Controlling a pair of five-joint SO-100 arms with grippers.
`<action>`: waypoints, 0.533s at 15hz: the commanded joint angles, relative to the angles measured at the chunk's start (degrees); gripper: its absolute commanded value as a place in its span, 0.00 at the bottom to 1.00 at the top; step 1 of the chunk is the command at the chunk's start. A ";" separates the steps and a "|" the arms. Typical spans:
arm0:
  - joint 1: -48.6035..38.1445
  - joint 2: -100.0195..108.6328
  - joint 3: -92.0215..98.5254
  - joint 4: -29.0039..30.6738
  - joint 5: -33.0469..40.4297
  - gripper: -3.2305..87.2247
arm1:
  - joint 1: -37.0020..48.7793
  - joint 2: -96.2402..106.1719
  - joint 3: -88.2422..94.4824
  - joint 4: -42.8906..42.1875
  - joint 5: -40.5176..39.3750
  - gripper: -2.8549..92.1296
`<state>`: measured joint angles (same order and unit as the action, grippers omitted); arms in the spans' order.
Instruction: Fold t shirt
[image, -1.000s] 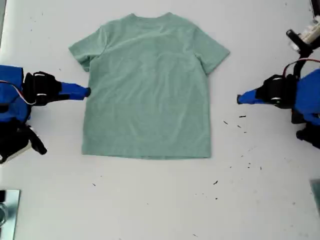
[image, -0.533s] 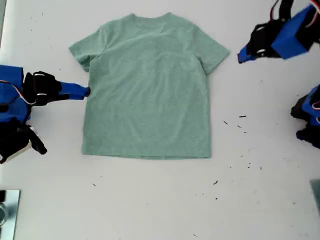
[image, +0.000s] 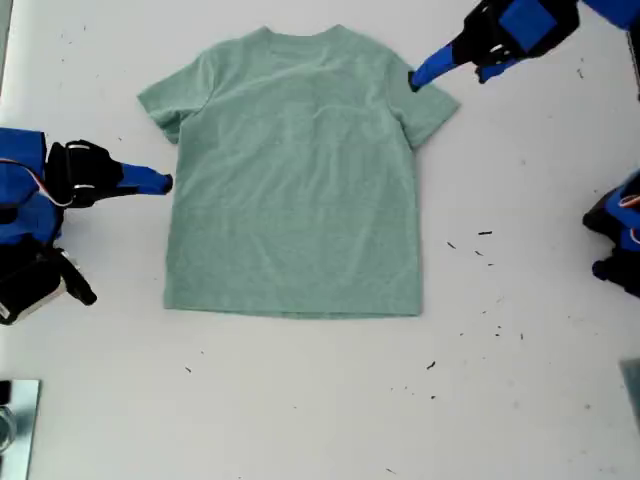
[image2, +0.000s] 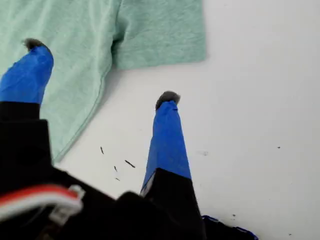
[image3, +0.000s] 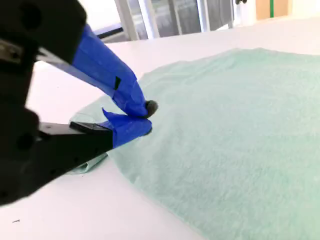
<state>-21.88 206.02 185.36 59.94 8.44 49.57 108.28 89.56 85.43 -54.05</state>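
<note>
The small pale sage-green cotton t-shirt (image: 300, 170) lies flat on the white counter (image: 300, 400). Its neck is toward the exterior view's top and its hem toward the bottom, so its long axis runs top to bottom. Your first hand (image: 412, 80) hangs released over the sleeve at the exterior view's right. Lower it astride the sleeve edge and pinch one layer only. Your second hand (image: 165, 183) is clenched on nothing visible, just beside the opposite side seam. Open it before grasping.

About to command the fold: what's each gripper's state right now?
My first gripper: open above the t shirt's sleeve.
My second gripper: shut at the shirt's edge; hold unclear.
</note>
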 joint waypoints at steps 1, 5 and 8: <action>-0.97 0.44 0.62 -1.32 -0.09 0.03 | 2.46 -0.88 6.50 -9.76 -3.34 0.45; -0.62 0.44 0.62 -1.23 0.09 0.03 | 7.38 -7.65 18.72 -25.40 -6.59 0.44; -0.62 0.44 0.62 -1.23 0.26 0.03 | 9.32 -13.80 18.19 -30.41 -7.65 0.43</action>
<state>-22.06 206.02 185.36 59.85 8.44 57.74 96.15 108.72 57.48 -60.73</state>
